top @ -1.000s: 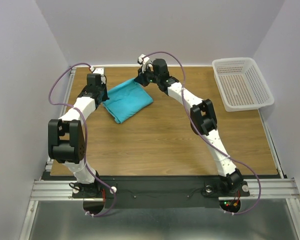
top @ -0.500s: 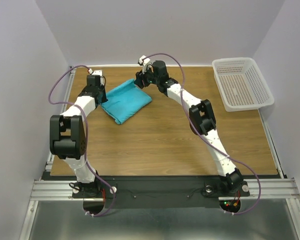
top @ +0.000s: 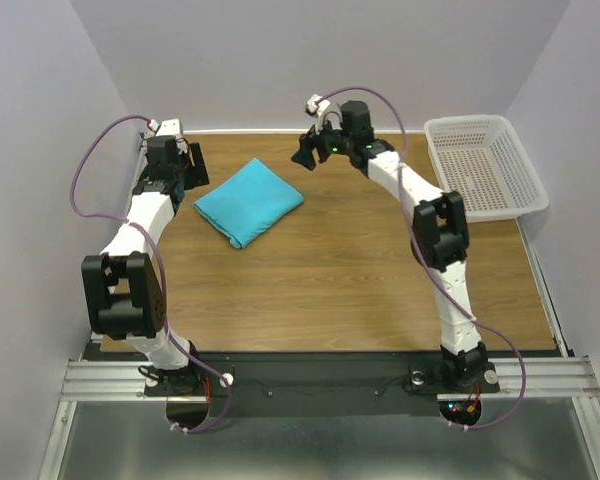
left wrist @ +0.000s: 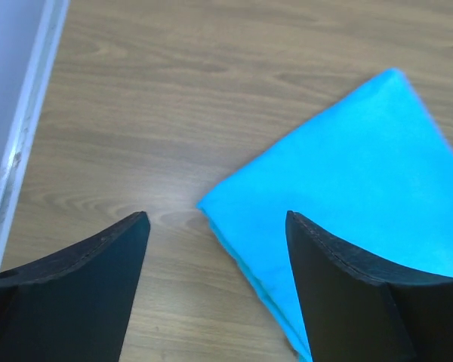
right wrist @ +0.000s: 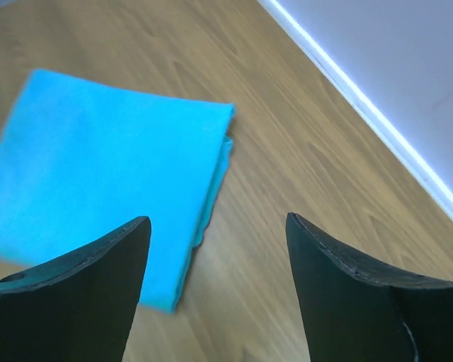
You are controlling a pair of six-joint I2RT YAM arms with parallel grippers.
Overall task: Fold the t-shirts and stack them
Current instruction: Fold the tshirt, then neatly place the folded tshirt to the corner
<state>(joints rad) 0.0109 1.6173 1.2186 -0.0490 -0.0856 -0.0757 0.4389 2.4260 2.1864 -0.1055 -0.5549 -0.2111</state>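
Note:
One turquoise t-shirt point(top: 250, 200) lies folded into a flat square packet at the back left of the wooden table point(top: 330, 270). My left gripper point(top: 188, 174) hovers open just off its left corner, holding nothing. In the left wrist view the t-shirt point(left wrist: 347, 173) shows its corner between the spread fingers of the left gripper point(left wrist: 216, 219). My right gripper point(top: 306, 154) hangs open above the table beyond the packet's right corner. The right wrist view has the t-shirt point(right wrist: 106, 158) to the left of the right gripper point(right wrist: 217, 219), apart from both fingers.
A white perforated basket point(top: 470, 121) stands at the back right corner. The table's left edge rail point(left wrist: 23, 151) runs close beside the left gripper. The back wall's base point(right wrist: 362, 105) lies just past the right gripper.
Both grippers have opened and let go of the folded t-shirt. The left one drew back to the left, the right one rose and moved right. The packet stays flat.

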